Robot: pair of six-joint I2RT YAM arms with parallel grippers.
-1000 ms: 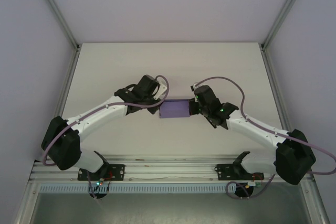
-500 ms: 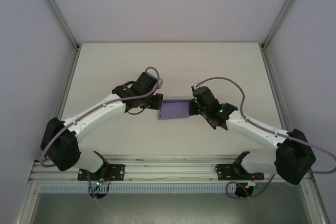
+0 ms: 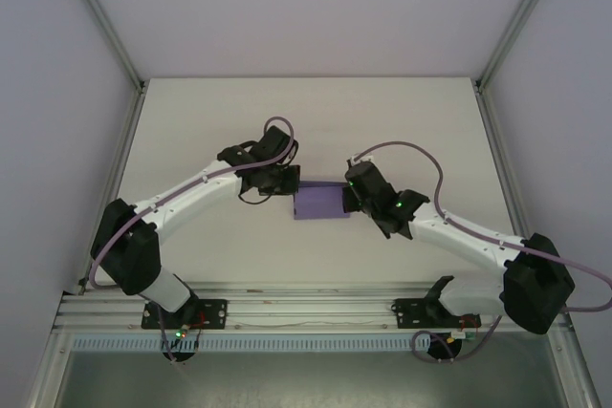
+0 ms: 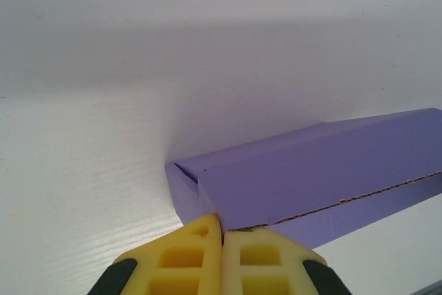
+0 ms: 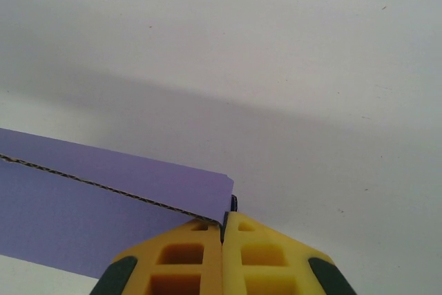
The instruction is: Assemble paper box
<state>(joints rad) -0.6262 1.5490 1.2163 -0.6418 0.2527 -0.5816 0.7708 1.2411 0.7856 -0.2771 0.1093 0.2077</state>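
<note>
The paper box (image 3: 320,202) is a purple, folded, shallow rectangle held up above the white table (image 3: 306,117) between my two arms. My left gripper (image 3: 290,184) sits at its left end. In the left wrist view the yellow fingers (image 4: 186,257) are pressed together, with the tips (image 4: 221,220) against the near left corner of the box (image 4: 311,177) and its thin cardboard edge pinched between them. My right gripper (image 3: 350,194) is at the box's right end. Its tips (image 5: 224,219) are shut on the lower right corner of a raised purple flap (image 5: 103,170), whose corrugated edge shows.
Grey enclosure walls with aluminium posts (image 3: 105,26) stand on the left, back and right of the table. A metal rail (image 3: 306,311) carrying both arm bases runs along the near edge. Purple cables (image 3: 421,155) loop over both wrists.
My left arm has swung its elbow inward and turned its wrist, bringing the gripper to the box's back left corner. My right gripper has edged slightly left. The box has barely moved.
</note>
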